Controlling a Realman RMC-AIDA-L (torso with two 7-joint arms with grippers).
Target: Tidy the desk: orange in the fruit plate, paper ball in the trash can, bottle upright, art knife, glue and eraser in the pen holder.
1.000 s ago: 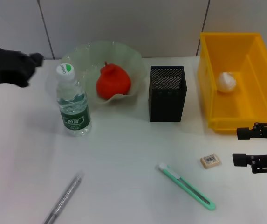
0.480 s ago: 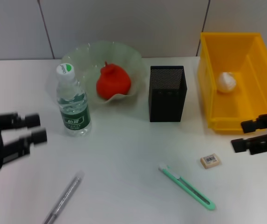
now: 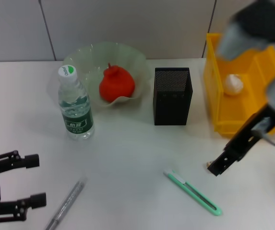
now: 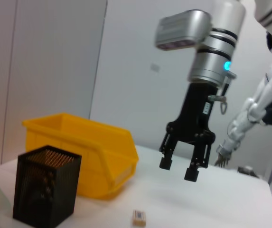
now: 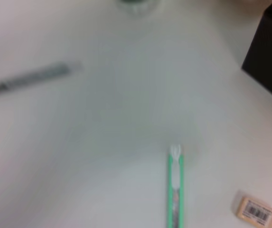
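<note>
Right claw (image 4: 179,168) hangs spread above the eraser (image 4: 139,217), fingers pointing down at it, but the green art knife looks like the next pick; in the head view the claw's tip covers most of the eraser. Left claw (image 3: 29,181) hangs well above the near left corner of the counter (image 3: 127,158), also spread and holding nothing, just beside the grey glue stick (image 3: 65,203) lying flat there.

By size, the yellow trash can (image 3: 214,96) stands at the far right with the paper ball (image 3: 233,84) already inside. The pale green fruit plate (image 3: 87,55) at the back holds the orange (image 3: 116,85), so that item looks settled too. The water bottle (image 3: 75,105) stands upright in front of the plate, cap on top. The black mesh pen holder (image 3: 172,96) stands between plate and trash can, open mouth up, ready to take the small items; whether anything is in it cannot be told. The green art knife (image 3: 192,191) lies flat on the counter, near the eraser and well apart from the holder.
</note>
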